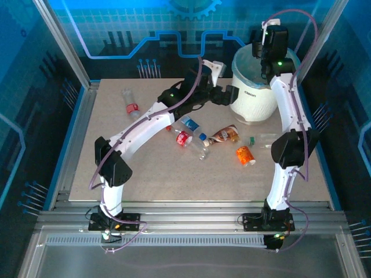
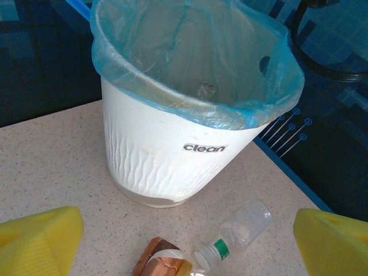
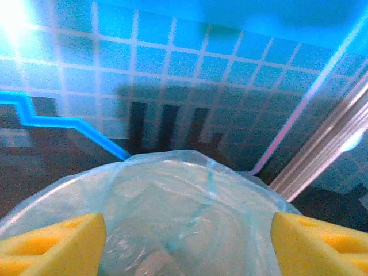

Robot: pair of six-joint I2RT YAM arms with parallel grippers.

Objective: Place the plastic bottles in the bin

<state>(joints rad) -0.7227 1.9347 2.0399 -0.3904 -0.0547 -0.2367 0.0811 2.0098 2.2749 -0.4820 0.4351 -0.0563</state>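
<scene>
Left gripper (image 2: 187, 236) wide open, empty, facing bin (image 2: 161, 155). Right gripper (image 3: 187, 241) open, empty, above it. Clear bottle (image 2: 244, 223), lower centre: probably light, slick, crushable; I'd grip mid-body.

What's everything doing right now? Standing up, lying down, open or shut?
bin, standing upright, top open, blue bag over its rim.
clear bottle near the bin, lying on its side.
brown bottle, lying on the table.
orange bottle, lying on the table.
left end effector, open, holding nothing.
right end effector, open above the bin, holding nothing.
</scene>
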